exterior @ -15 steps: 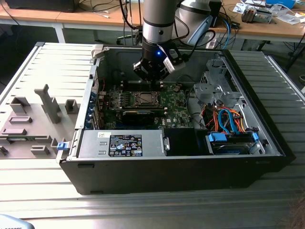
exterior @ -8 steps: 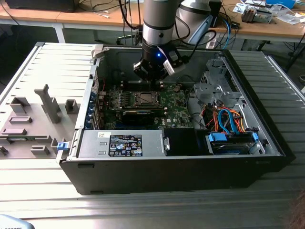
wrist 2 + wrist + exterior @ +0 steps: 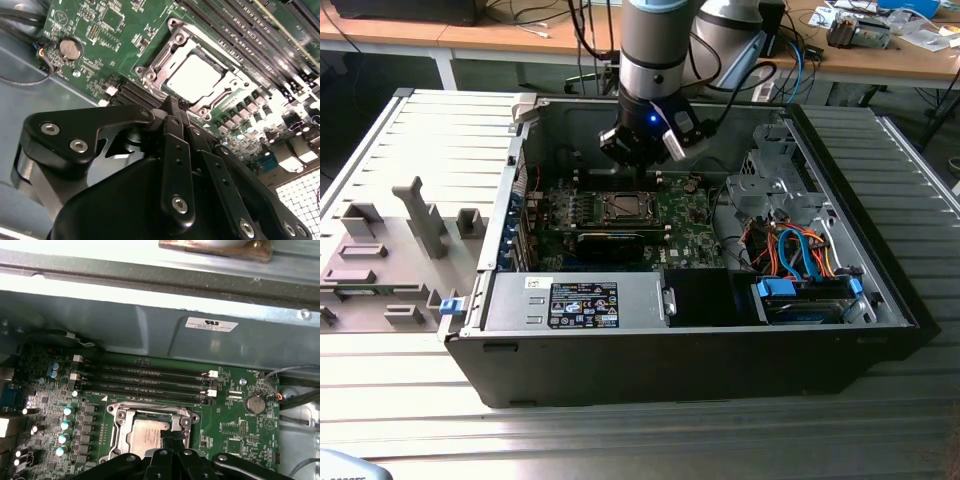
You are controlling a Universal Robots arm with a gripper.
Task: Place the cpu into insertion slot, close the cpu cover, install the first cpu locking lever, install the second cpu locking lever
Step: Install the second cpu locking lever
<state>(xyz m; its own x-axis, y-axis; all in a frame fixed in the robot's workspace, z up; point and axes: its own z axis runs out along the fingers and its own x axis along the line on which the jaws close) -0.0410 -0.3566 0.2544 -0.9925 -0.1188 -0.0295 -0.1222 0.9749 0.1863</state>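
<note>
The cpu (image 3: 194, 78) (image 3: 144, 435), a silvery square chip, lies flat in the insertion slot (image 3: 624, 208) on the green board, hiding the contact field. The cpu cover (image 3: 172, 47) (image 3: 119, 415), a metal frame with a square window, lies down around the chip. Whether the thin levers along the frame are latched, I cannot tell. My gripper (image 3: 172, 107) (image 3: 172, 436) (image 3: 638, 160) hovers just above the socket, its black fingers shut together with nothing between them. In the first wrist view its tip overlaps one corner of the chip.
Narrow black memory slots (image 3: 150, 380) run beside the socket. A coin battery (image 3: 255, 402) sits on the board. The grey case wall (image 3: 150, 335) rises behind. A black card (image 3: 610, 243), the power supply (image 3: 575, 300) and cabled drive bays (image 3: 800, 265) crowd the case.
</note>
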